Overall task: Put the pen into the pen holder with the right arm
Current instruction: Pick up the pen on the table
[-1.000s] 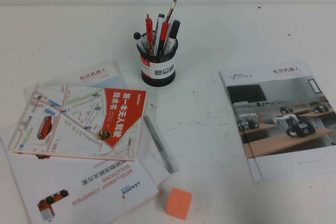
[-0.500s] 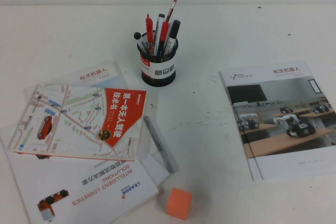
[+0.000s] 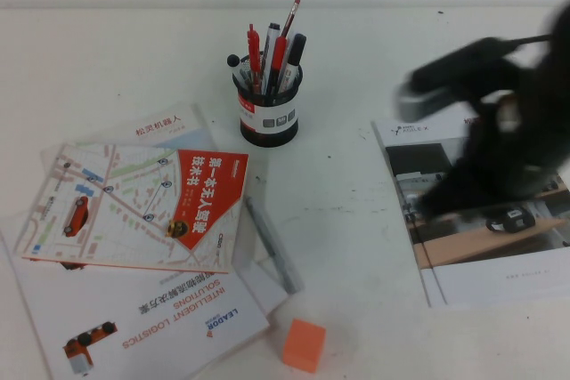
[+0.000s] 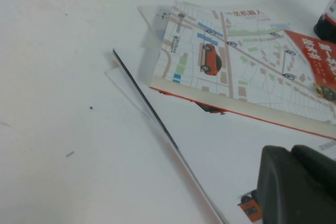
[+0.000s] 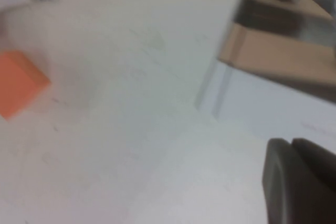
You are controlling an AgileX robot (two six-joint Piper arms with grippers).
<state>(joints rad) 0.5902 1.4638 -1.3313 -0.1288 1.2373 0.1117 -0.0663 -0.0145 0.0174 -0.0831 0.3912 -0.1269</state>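
On the left of the table I see a map-covered book (image 3: pixel 138 206) on top of loose brochures (image 3: pixel 142 313). My left gripper (image 4: pixel 296 182) is off the near side of this pile; I cannot tell how its fingers stand. Just right of the book lies the pen (image 3: pixel 270 244), its long axis running from the far left toward the near right, with an orange block (image 3: pixel 303 344) near its close end. Behind it stands the pen holder (image 3: pixel 267 111), already crowded with pens. Far right, my right gripper (image 5: pixel 302 179), closed and empty, hovers over a brochure (image 3: pixel 485 220). The pen lies well to its left, so I judge this arm must travel leftward.
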